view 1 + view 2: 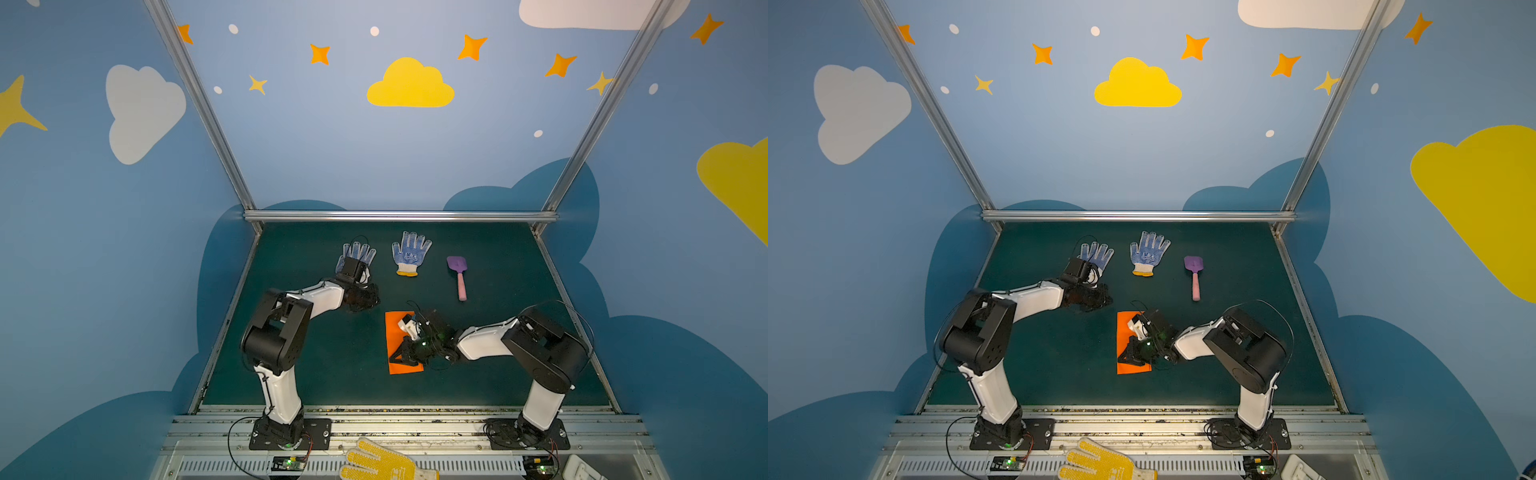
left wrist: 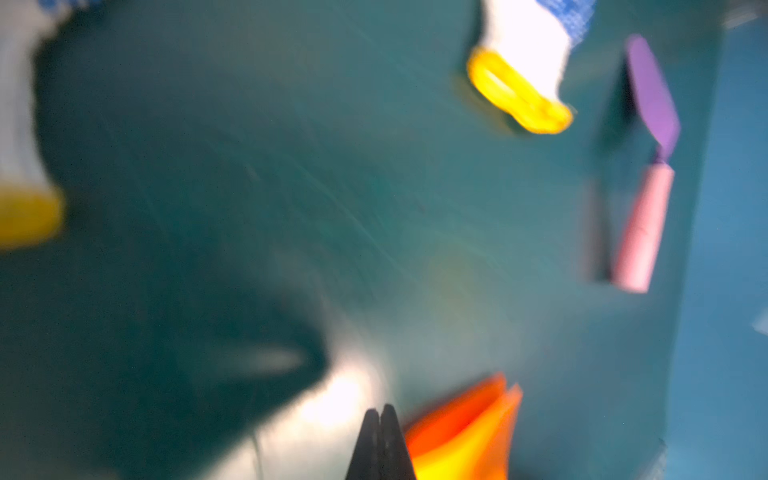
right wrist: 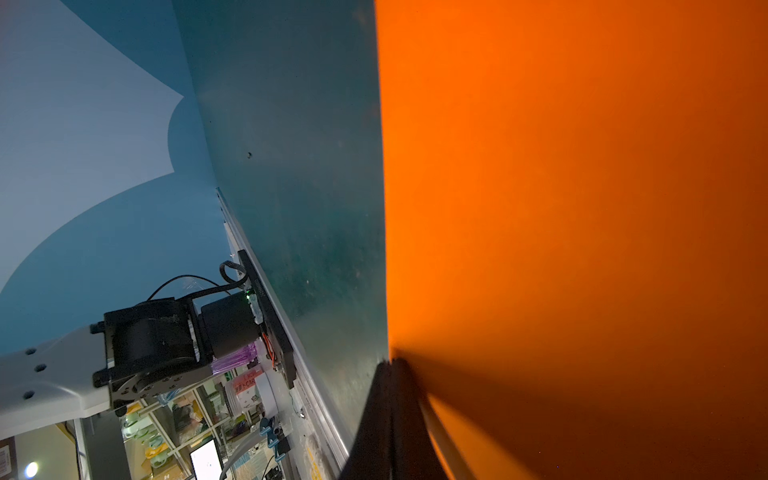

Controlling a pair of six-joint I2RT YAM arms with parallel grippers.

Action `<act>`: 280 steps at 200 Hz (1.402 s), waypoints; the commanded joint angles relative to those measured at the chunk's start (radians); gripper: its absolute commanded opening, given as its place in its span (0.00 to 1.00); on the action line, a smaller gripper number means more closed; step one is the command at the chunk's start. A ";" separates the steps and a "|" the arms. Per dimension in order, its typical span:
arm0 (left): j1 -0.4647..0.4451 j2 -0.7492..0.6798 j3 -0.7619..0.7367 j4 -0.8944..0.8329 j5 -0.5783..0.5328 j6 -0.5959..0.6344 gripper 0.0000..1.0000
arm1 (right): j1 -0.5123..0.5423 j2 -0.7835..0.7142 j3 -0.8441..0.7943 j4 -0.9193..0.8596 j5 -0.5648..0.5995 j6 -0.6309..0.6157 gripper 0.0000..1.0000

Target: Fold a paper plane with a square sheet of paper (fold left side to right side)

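Below centre in a top view, the orange paper (image 1: 390,328) runs top-to-bottom — the right gripper (image 1: 398,355), pressed together, sits on it; the left gripper (image 1: 371,297), closed too, is upper-left, apart.

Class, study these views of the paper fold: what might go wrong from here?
1. Only the shut right hand is on the orange paper; a sideways stroke may drag it across the mat.
2. Its layers gape in the left wrist view, so the fold may spring open.
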 commanded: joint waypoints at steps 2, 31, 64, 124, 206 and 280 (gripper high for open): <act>-0.033 -0.119 -0.102 0.041 0.060 -0.045 0.04 | 0.003 0.040 -0.048 -0.192 0.094 0.003 0.00; -0.088 -0.226 -0.249 0.121 0.074 -0.103 0.04 | 0.003 0.046 -0.045 -0.196 0.095 0.002 0.00; -0.148 -0.277 -0.345 0.183 0.065 -0.144 0.04 | 0.003 0.047 -0.043 -0.195 0.095 0.005 0.00; -0.174 -0.194 -0.393 0.274 0.049 -0.171 0.04 | 0.004 0.050 -0.037 -0.201 0.093 0.005 0.00; -0.126 -0.086 -0.370 0.291 0.002 -0.167 0.04 | 0.005 0.057 -0.051 -0.184 0.092 0.010 0.00; -0.042 0.030 -0.290 0.272 -0.015 -0.138 0.04 | 0.008 0.061 -0.065 -0.161 0.090 0.021 0.00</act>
